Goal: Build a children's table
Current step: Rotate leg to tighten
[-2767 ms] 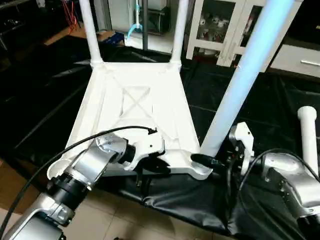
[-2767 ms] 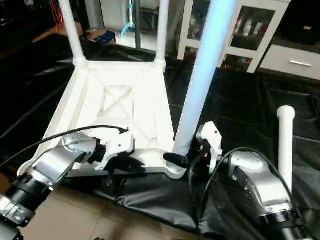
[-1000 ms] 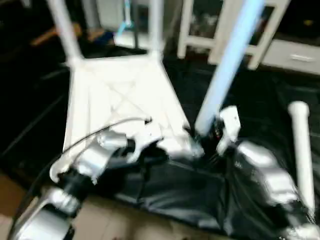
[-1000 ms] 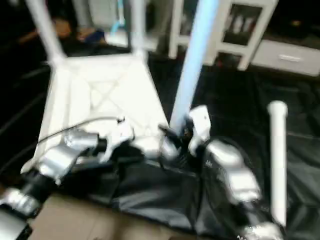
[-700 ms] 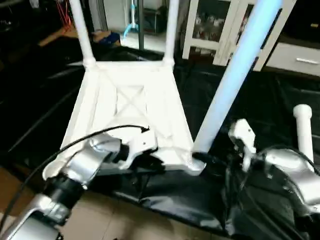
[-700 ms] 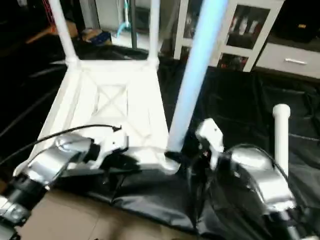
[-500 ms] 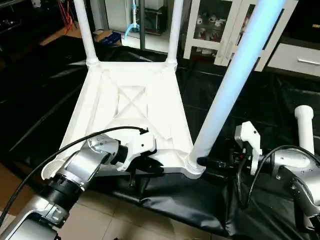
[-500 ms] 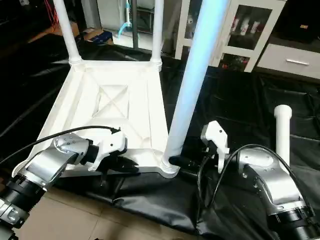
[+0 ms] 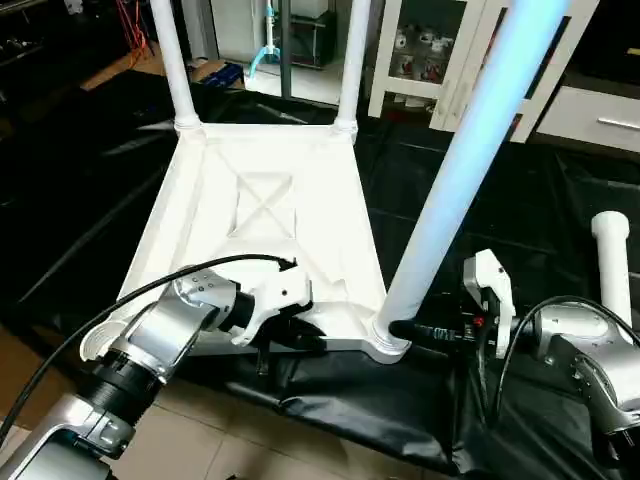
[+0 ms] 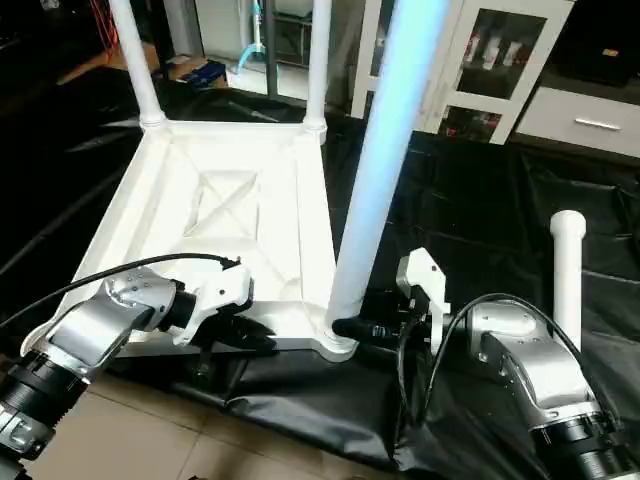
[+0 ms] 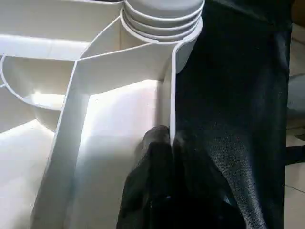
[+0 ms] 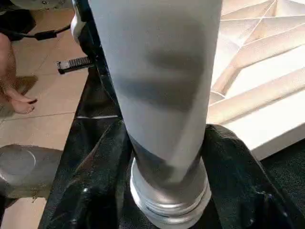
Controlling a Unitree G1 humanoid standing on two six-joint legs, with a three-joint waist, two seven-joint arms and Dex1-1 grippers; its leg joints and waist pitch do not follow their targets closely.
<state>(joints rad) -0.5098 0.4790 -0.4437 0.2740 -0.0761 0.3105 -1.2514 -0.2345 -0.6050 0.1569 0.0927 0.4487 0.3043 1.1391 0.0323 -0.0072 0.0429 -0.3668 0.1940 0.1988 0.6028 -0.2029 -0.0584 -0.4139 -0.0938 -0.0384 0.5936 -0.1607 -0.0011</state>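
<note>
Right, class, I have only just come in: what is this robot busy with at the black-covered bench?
It is putting together a children's table. The white tabletop lies upside down on the black cover. Two legs stand in the far corner sockets. The left gripper is pinched shut on the tabletop's near rim. The right gripper has its fingers around the base of a third leg, which stands in the near right socket. A fourth leg lies off to the right.

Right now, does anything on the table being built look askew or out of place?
The near right leg stands upright, like the two far legs. A fourth leg lies loose on the black sheet.
</note>
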